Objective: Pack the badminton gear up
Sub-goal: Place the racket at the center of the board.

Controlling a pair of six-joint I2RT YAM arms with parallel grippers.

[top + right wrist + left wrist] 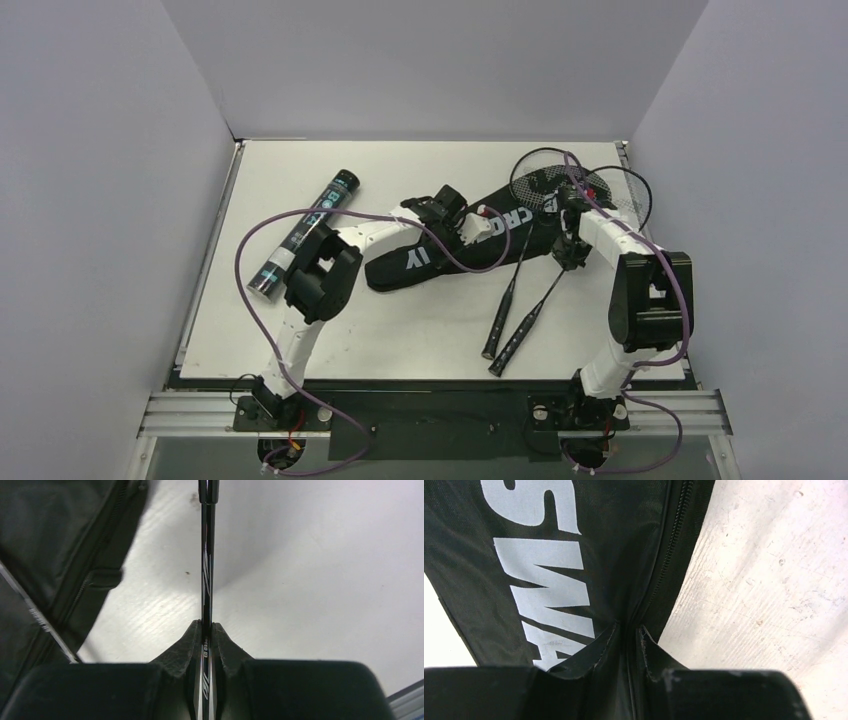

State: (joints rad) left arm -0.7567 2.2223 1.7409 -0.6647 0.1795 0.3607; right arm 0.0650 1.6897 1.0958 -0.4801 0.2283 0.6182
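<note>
**A:** So where are we with the bag [400, 265]?

**B:** It's lying mid-table, wide end toward the far right. Our left gripper [630, 630] is pinched together on the bag's fabric right by the zipper [674, 555], which runs along its edge. Bare table [774, 580] starts just past that edge.

**A:** And the other side?

**B:** Our right gripper [207, 627] is clamped on the thin shaft of the nearer racket [520, 335], just off the bag's edge. The other racket [496, 328] lies beside it, its shaft crossing the bag's rim. Both heads overlap the bag's wide end near the far right corner, one rim close to the table's right edge.

**A:** Any room to move?

**B:** We've got an open strip in front of the bag, between our arms. Both handles stop short of the near edge. The tube [305, 232] lies at a slant by the left edge, apart from the bag. Walls close in three sides.
</note>
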